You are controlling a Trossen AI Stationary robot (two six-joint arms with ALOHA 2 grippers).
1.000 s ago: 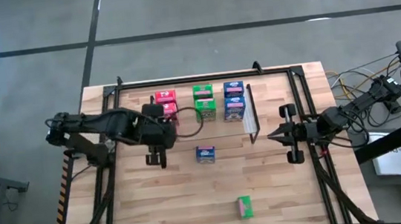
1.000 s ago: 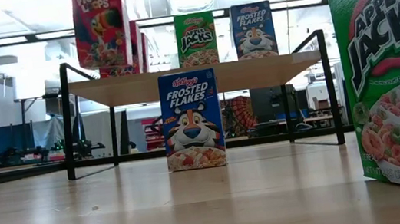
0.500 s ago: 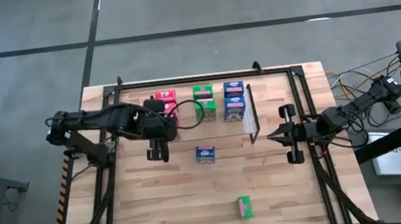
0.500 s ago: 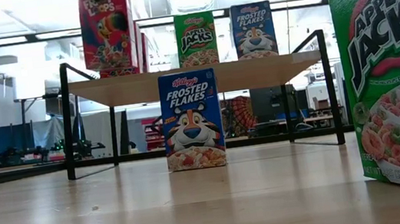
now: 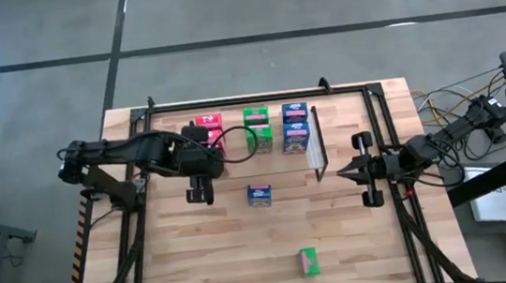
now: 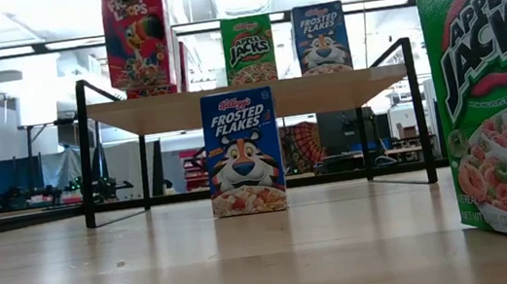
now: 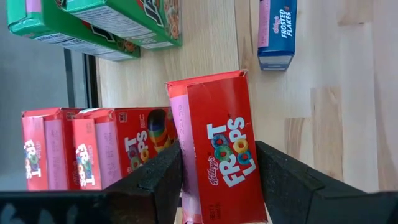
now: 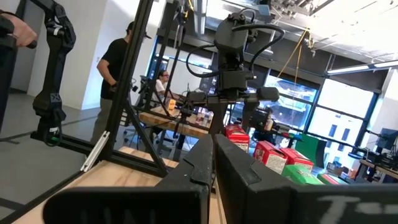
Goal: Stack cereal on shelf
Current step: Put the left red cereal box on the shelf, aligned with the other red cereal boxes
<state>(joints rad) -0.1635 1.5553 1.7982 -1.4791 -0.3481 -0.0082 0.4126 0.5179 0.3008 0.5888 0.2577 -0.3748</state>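
My left gripper point(image 5: 199, 192) is shut on a red cereal box point(image 7: 217, 149), which hangs high at the left of the shelf point(image 6: 248, 99) in the low view point(image 6: 134, 35). Two more red boxes point(image 7: 81, 155), green boxes point(image 5: 256, 127) and blue boxes point(image 5: 296, 127) stand on the shelf's wood top. A blue box point(image 5: 258, 194) stands upright on the table before the shelf. A green box point(image 5: 309, 261) stands near the table's front edge. My right gripper point(image 5: 346, 171) waits shut at the table's right side, holding nothing. My left gripper pinches the red box's broad front and back between its two fingers, at the box's upper end beside the printed name. The fingers slant down from above and lie across the box. The box hangs upright below them, lifted clear of table and shelf.
A bigger black frame point(image 5: 383, 128) runs round the table's edges. Bare wood lies between the blue box and the green one. Behind the table the right wrist view shows a person point(image 8: 121, 68) and workbenches.
My left gripper has carried the red box a little toward the table's far edge and right, toward the shelf. The box stays upright and clear.
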